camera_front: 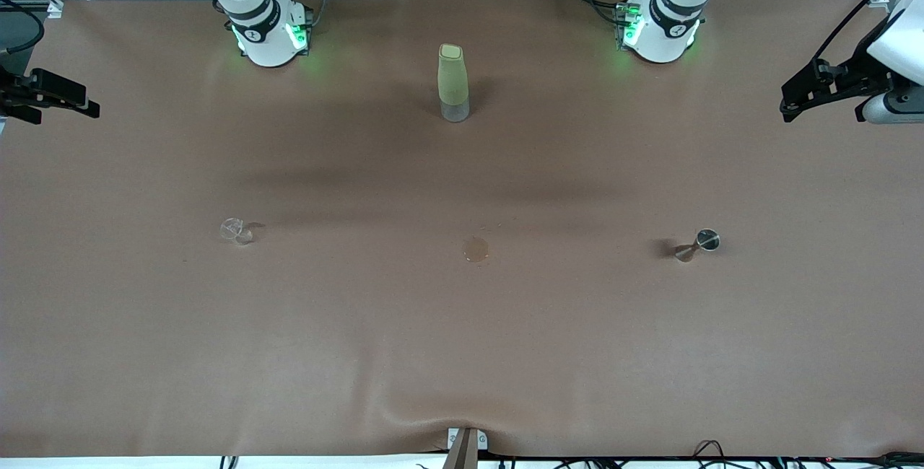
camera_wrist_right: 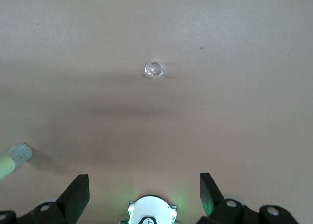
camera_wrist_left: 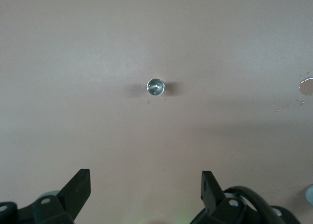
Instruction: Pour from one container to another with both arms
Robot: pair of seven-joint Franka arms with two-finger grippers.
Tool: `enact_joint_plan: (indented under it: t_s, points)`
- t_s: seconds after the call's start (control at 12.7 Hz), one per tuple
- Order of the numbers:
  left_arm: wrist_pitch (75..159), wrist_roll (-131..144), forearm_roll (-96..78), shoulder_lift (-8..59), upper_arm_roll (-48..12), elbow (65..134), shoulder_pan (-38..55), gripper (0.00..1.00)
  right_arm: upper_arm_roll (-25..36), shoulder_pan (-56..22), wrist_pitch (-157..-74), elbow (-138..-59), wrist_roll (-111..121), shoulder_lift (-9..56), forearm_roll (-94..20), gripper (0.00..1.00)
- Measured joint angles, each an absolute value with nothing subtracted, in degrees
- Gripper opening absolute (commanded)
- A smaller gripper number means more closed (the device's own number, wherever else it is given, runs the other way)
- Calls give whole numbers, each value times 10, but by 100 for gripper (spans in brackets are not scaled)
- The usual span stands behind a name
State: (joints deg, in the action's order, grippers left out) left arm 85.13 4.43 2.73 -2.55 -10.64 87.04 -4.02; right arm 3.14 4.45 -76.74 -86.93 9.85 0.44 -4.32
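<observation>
A tall olive-green bottle (camera_front: 453, 81) with a clear bottom stands upright on the table between the two arm bases. A small clear glass (camera_front: 236, 231) sits toward the right arm's end, and a metal jigger (camera_front: 697, 244) toward the left arm's end. My right gripper (camera_front: 61, 102) hangs high over its end of the table, open and empty (camera_wrist_right: 144, 185), with the glass (camera_wrist_right: 154, 69) in its wrist view. My left gripper (camera_front: 819, 102) hangs high over the other end, open and empty (camera_wrist_left: 145, 185), with the jigger (camera_wrist_left: 155, 86) below it.
A brown cloth (camera_front: 462, 353) covers the whole table. A round wet mark (camera_front: 476, 249) lies on it midway between glass and jigger, nearer the front camera than the bottle. The right wrist view also catches the bottle (camera_wrist_right: 13, 159) and the right arm's base (camera_wrist_right: 151, 212).
</observation>
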Motion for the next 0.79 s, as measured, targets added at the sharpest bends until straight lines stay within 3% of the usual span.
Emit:
enact_joint_plan:
  t_s: [0.79]
  points:
    - [866,60,8,-40,-82,903,-36,100,15,41,-770,-869,66,4,-19,100]
